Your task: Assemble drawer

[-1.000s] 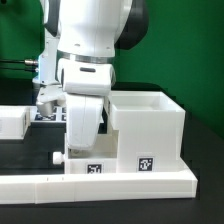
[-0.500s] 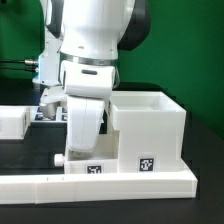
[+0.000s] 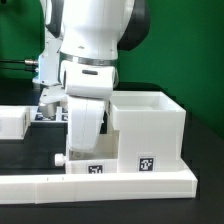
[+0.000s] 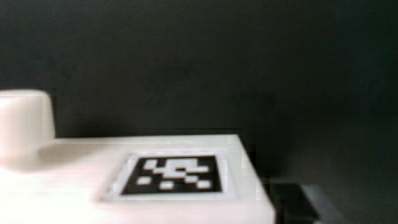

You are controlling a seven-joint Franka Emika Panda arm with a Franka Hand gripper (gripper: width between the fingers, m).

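Note:
The drawer [image 3: 92, 166] is a small white box lying just behind the low white border wall [image 3: 100, 183]. It has a black-and-white marker on the side facing the camera, and a small round knob [image 3: 57, 158] sticks out toward the exterior view's left. It rests against the larger white cube casing [image 3: 150, 125], which carries its own marker. My gripper [image 3: 84, 146] reaches straight down onto the drawer, and its fingertips are hidden behind the drawer's wall. The wrist view shows the drawer's marker [image 4: 175, 173] and knob [image 4: 22, 122] very close up.
A second white part [image 3: 12, 123] stands at the exterior view's left. The marker board [image 3: 48, 116] lies behind the arm. The table surface is black and the backdrop is green. The arm's bulk hides the middle of the scene.

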